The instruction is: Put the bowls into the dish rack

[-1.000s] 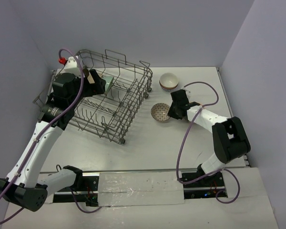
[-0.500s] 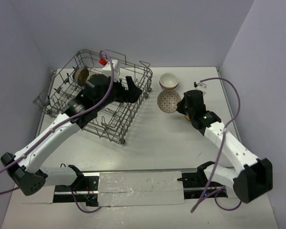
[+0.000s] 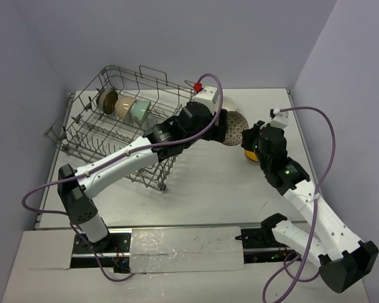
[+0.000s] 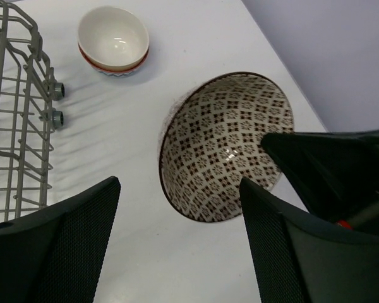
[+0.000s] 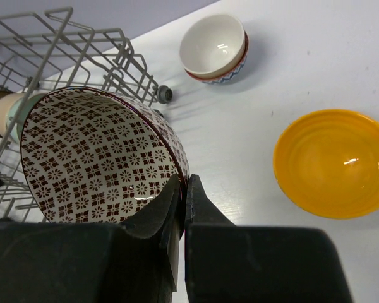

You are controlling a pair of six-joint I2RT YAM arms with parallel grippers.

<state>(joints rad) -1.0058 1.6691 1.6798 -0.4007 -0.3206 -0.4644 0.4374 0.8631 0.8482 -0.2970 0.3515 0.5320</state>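
My right gripper (image 5: 183, 189) is shut on the rim of a brown-and-white patterned bowl (image 5: 101, 158), holding it on edge above the table. My left gripper (image 4: 180, 240) is open. Its two fingers (image 4: 57, 246) stand wide apart just short of that patterned bowl (image 4: 227, 142), touching nothing. From above, the left gripper (image 3: 222, 126) faces the patterned bowl (image 3: 235, 129) between the dish rack (image 3: 123, 142) and the right gripper (image 3: 247, 136). Inside the rack stand a brown bowl (image 3: 107, 99), a beige bowl (image 3: 124, 107) and a pale green bowl (image 3: 139, 112).
An orange-yellow bowl (image 5: 331, 163) sits upright on the table under the right wrist. A white bowl nested in a bowl (image 4: 113, 39) with a red and blue outside stands at the back, by the rack's corner (image 4: 50, 104). Grey walls close off the back and both sides.
The left arm has swung from the rack across to the patterned bowl. The right gripper has lifted that bowl off the table and tipped it on edge.
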